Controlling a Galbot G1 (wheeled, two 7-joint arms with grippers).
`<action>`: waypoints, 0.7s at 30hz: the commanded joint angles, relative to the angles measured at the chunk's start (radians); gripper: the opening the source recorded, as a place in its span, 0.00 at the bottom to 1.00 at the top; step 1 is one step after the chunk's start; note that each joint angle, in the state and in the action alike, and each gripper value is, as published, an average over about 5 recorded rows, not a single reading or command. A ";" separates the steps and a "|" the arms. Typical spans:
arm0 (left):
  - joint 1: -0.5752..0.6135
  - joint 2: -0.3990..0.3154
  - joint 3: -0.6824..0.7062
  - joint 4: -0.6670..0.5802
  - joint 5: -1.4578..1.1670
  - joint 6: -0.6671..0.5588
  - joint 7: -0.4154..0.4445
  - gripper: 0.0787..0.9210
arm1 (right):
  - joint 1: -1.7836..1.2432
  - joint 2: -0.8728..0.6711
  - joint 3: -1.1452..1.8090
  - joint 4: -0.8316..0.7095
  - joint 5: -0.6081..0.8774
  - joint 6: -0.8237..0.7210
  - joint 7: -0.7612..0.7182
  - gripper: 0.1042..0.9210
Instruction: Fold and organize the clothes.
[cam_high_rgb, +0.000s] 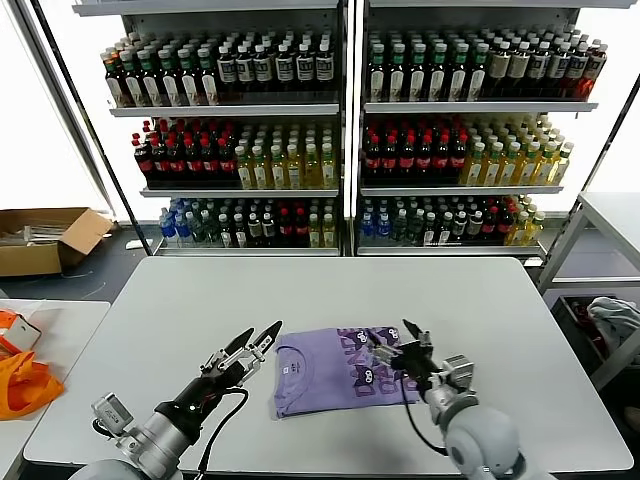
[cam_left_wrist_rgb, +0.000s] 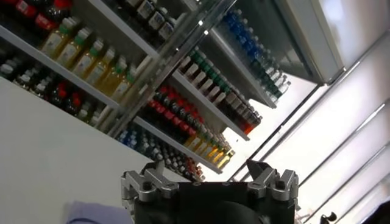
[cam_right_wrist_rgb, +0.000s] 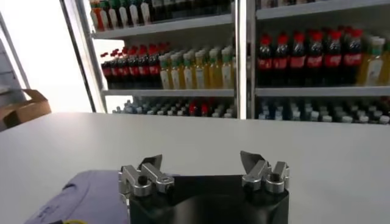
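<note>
Grey table, folded T-shirt between released left pincer, right pincer.

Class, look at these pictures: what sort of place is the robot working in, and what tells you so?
Probably a mock shop or retail test lab: drink shelves stocked with rows of bottles fill the background, a plain grey table holds a purple T-shirt, and an open cardboard box sits on the floor.

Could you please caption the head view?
Folded lavender T-shirt on grey table, open left claw and right claw flanking it.
</note>
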 joint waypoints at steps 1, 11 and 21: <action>0.023 -0.007 -0.001 0.002 0.026 -0.003 0.006 0.88 | 0.083 0.152 -0.221 -0.171 -0.077 -0.082 0.143 0.87; 0.001 -0.016 0.016 0.027 0.034 -0.006 0.006 0.88 | 0.068 0.110 -0.177 -0.063 -0.061 -0.097 0.178 0.88; -0.020 0.001 -0.023 0.050 0.061 -0.018 0.022 0.88 | -0.048 -0.010 0.171 0.205 -0.053 0.127 0.073 0.88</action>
